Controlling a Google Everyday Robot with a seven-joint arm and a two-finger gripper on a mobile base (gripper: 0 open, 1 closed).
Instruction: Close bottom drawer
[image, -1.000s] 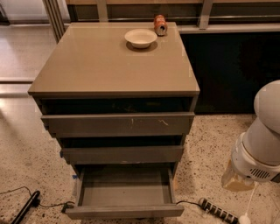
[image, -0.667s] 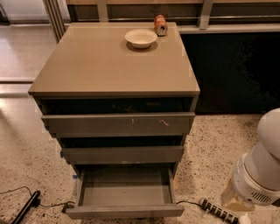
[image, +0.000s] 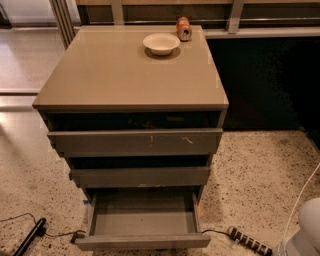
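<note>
Bottom drawer stands pulled well out at the foot of the cabinet, its grey box interior showing; the end effector is out of frame, so I cannot tell whether it is spread or pressed together; only a white rounded piece of the arm shows, cut off at the lower right corner, low near the floor and well to the right of the drawer, with a power strip lying between them.
</note>
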